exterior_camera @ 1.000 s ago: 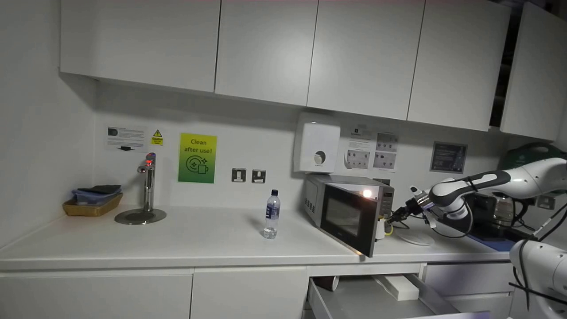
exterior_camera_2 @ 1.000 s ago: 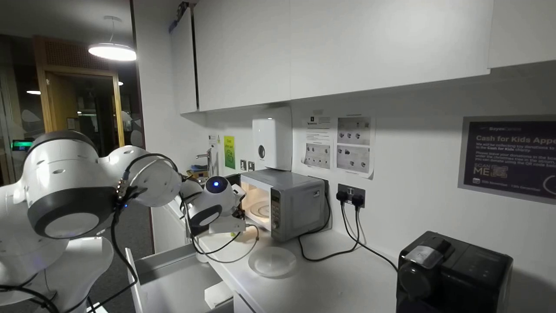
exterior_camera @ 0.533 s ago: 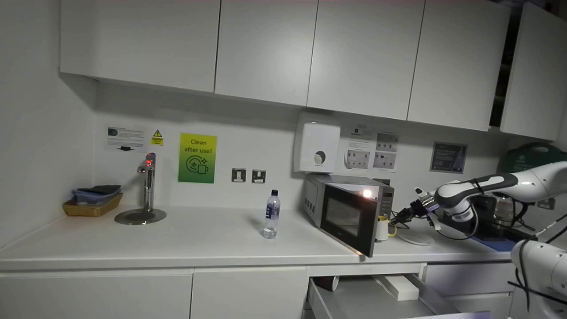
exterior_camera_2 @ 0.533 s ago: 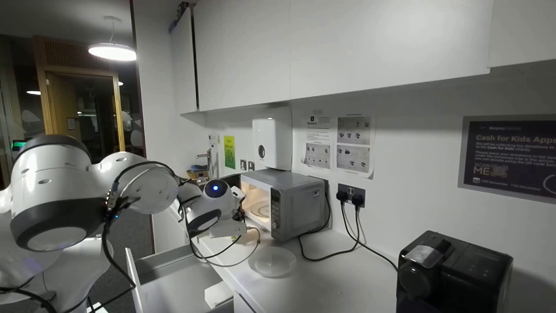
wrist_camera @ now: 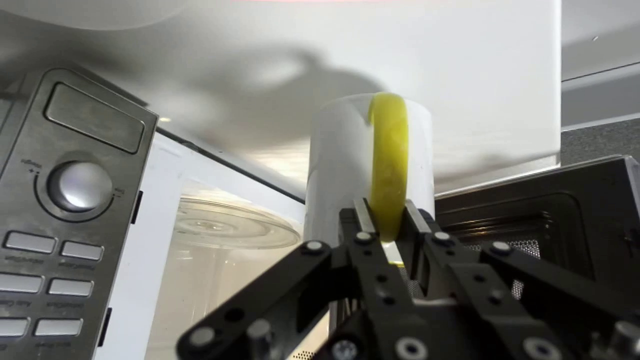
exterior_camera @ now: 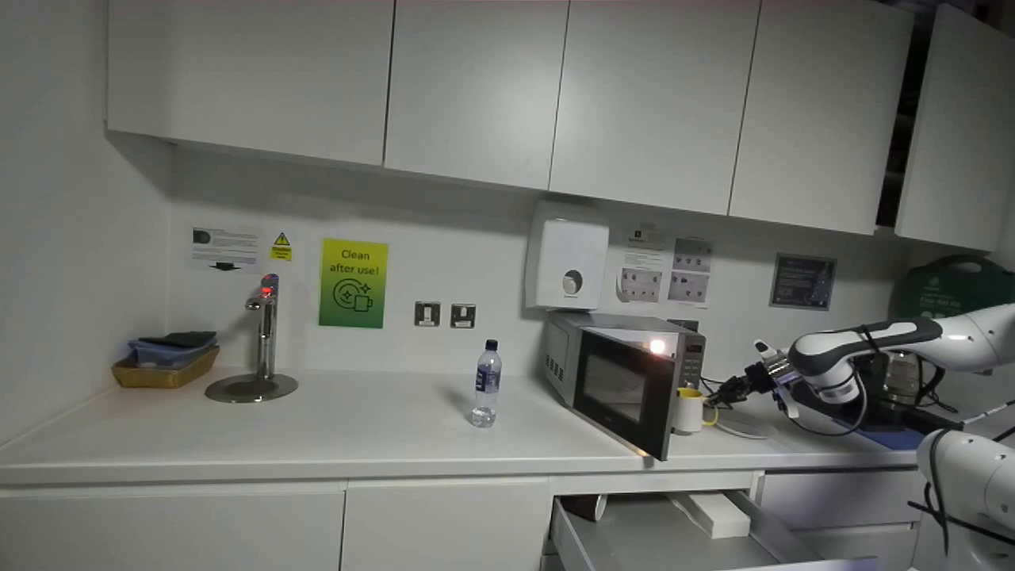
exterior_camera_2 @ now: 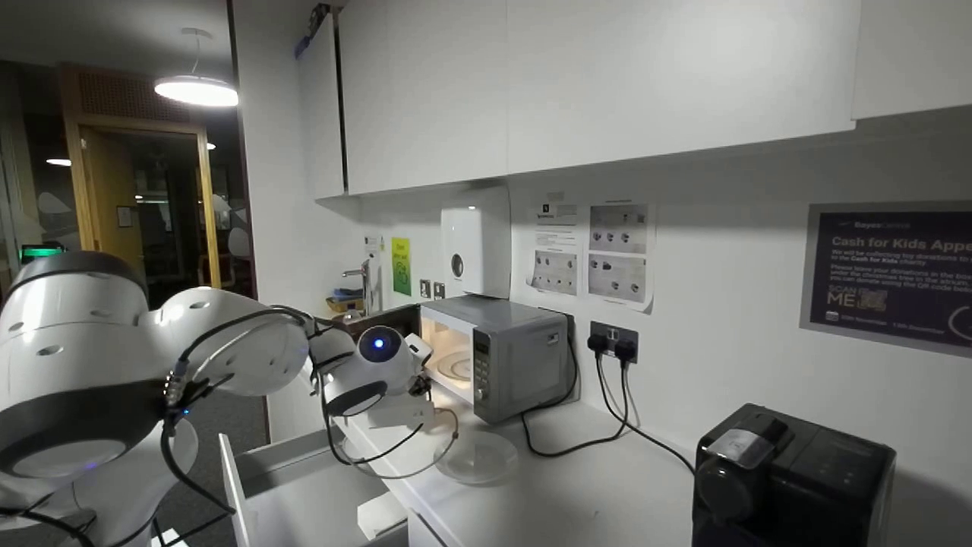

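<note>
We identify a shared kitchen, evidenced by microwave (exterior_camera_2: 524, 365), tap (exterior_camera: 267, 333), wall cabinets (exterior_camera: 476, 87), coffee machine (exterior_camera_2: 793, 479) and a "Clean after use!" sign (exterior_camera: 354, 283).

In an exterior view the camera stands well back from the front edge of the counter (exterior_camera: 373, 420), facing the wall (exterior_camera: 460, 246). In an exterior view near the arm (exterior_camera_2: 250, 342), the camera looks along the counter toward the tap (exterior_camera_2: 366, 285). Both take in the microwave (exterior_camera_2: 516, 357) and drawer (exterior_camera_2: 304, 494). The wrist view, upside down, looks closely past the hand (wrist_camera: 390, 217) at the mug (wrist_camera: 357, 160) and microwave.
</note>
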Tool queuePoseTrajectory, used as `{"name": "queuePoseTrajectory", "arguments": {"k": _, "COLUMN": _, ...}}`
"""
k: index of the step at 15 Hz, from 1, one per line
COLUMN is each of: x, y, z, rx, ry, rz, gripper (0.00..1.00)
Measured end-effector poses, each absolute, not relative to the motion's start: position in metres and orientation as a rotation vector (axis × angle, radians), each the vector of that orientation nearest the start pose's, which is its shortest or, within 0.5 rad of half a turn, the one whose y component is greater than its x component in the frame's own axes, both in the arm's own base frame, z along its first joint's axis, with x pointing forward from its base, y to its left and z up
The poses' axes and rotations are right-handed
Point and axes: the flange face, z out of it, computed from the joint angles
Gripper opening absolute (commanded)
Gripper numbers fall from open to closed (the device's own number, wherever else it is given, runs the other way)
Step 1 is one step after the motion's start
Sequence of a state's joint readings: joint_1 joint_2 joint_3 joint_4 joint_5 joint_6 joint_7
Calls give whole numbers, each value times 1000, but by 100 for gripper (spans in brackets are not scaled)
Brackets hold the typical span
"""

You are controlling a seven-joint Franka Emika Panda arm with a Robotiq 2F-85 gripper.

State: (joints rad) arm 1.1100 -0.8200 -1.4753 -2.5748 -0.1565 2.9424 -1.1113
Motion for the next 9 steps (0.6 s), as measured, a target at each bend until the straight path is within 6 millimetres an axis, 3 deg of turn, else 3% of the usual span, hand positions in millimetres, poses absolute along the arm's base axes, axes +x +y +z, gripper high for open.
{"name": "queuePoseTrajectory", "arguments": {"k": 9, "x": 453, "y": -157, "z": 338, "rx": -2443, "ry": -923, "rz": -1213, "gripper": 4}}
